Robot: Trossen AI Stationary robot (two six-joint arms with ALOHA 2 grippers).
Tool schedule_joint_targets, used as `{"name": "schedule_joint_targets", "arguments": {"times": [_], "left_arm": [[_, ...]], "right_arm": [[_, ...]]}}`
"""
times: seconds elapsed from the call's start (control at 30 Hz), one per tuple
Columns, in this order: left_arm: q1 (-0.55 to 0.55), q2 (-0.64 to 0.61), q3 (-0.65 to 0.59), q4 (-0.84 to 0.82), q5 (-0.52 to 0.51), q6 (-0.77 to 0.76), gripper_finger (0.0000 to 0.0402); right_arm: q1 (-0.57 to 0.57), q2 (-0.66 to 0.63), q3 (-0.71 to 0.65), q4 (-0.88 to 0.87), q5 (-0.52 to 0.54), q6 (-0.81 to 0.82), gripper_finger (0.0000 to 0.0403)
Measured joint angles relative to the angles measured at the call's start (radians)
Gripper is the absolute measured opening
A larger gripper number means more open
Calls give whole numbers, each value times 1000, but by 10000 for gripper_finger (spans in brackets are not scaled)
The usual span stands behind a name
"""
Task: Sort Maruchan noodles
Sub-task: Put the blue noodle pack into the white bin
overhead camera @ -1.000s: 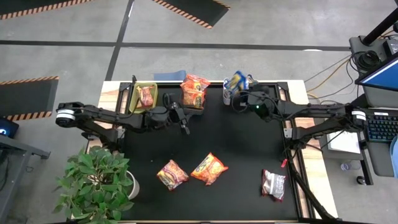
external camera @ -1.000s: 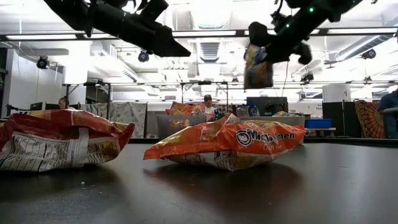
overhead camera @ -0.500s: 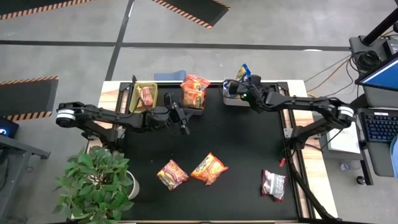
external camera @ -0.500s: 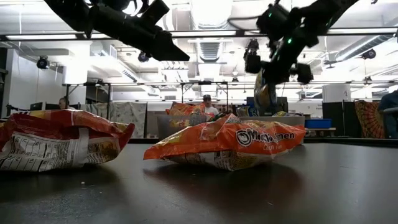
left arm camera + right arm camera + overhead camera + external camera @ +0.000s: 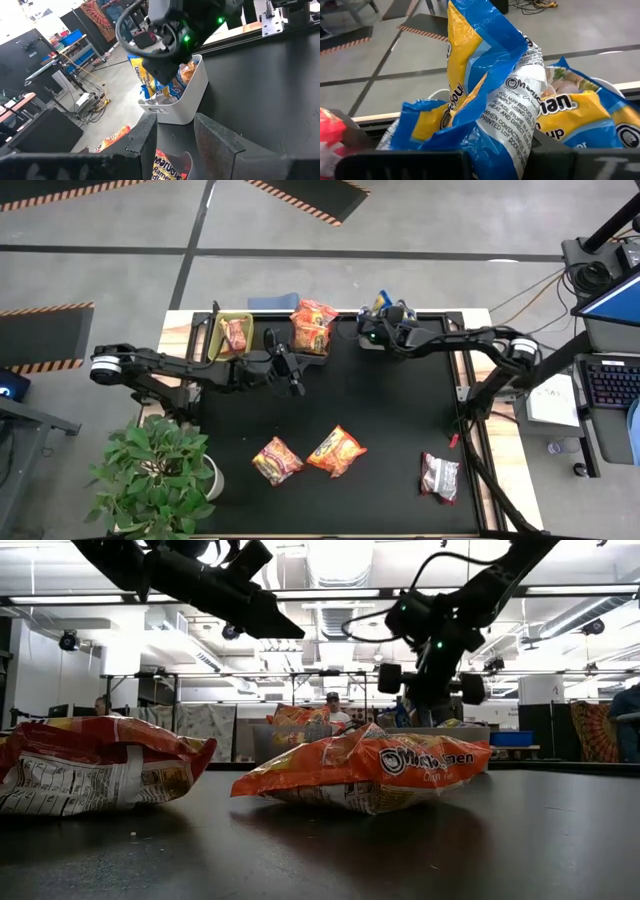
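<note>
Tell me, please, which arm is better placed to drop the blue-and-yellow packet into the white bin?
The right. Its hand is shut on the blue-and-yellow packet, directly over the white bin. The left hand hovers empty near mid-table.

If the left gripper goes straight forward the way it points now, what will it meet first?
Probably the white bin with blue packets, where the right gripper holds one. The left gripper aims at it across bare black table; depth is unclear.

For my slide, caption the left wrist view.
Right gripper lowers a blue-and-yellow noodle packet into the white bin at the table's edge.
</note>
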Motion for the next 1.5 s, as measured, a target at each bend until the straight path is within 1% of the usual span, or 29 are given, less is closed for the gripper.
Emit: {"name": "schedule_joint_targets", "arguments": {"times": [0.2, 0.53, 0.77, 0.9, 1.0, 1.2, 1.37, 1.5], "left_arm": [[0, 0, 0, 2, 0, 0, 114], [0, 0, 0, 3, 0, 0, 114], [0, 0, 0, 3, 0, 0, 114], [0, 0, 0, 3, 0, -3, 114], [0, 0, 0, 3, 0, -3, 114], [0, 0, 0, 2, 0, -3, 114], [0, 0, 0, 2, 0, -4, 114], [0, 0, 0, 2, 0, -4, 114]], "right_arm": [[0, 54, 7, -4, 4, 15, 47], [-10, 105, 8, -19, 1, 48, 47], [-11, 113, 8, -28, -15, 39, 47], [-12, 90, 6, -37, -36, 6, 49], [-12, 59, 3, -49, -59, -28, 64], [-11, -3, 2, -45, -104, -58, 112], [-11, -63, 2, -41, -105, -105, 152], [-12, -121, 2, -36, -110, -122, 169]]}}
